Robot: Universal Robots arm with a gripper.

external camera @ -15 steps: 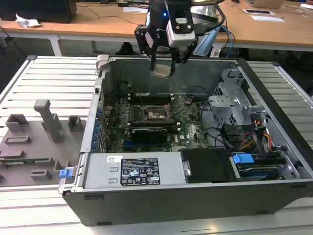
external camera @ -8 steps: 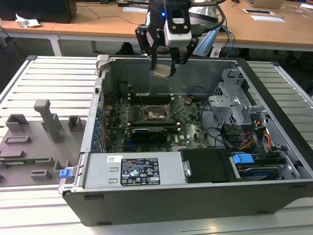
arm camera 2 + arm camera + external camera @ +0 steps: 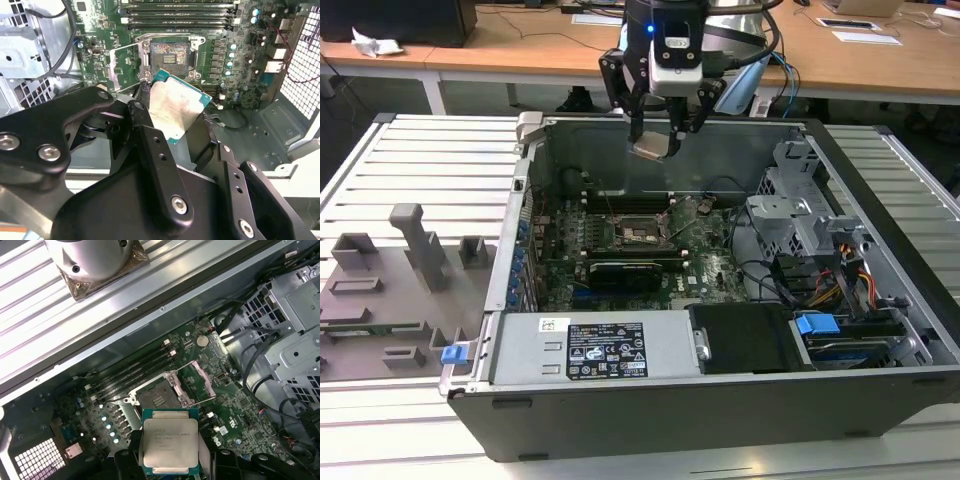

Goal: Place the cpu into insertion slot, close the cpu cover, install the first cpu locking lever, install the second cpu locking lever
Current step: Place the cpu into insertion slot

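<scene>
I see my gripper [image 3: 663, 135] hanging over the far side of the open computer case [image 3: 720, 410]. Its black metal fingers [image 3: 142, 120] are closed tight on the cpu [image 3: 652, 148], one finger on each side edge. The chip sits right between the fingertips and sticks out past them, tilted a bit.

The cpu [image 3: 170, 440] is a small flat square. Its top is smooth, shiny, silvery-grey metal, and a thin green edge runs around it. There are a few lines of small grey print on the metal top in the first wrist view.

The insertion slot [image 3: 642, 232] is down on the bumpy green motherboard [image 3: 710, 270], well below the chip and not touching it. It is a square black socket with a dark middle [image 3: 169, 57] and a metal rim. The cpu cover [image 3: 112, 70], a thin metal frame with a big window, is flipped open beside the slot.

Long thin black memory slots [image 3: 175, 15] lie next to the socket. A long black card [image 3: 625, 273] sits just nearer than the slot. On the near side of the case a grey metal box carries a black sticker [image 3: 606, 350] full of tiny white marks and a small white label. On the exterior view's left, grey plastic blocks [image 3: 415, 240] stand on the ribbed metal table [image 3: 430, 150].
</scene>
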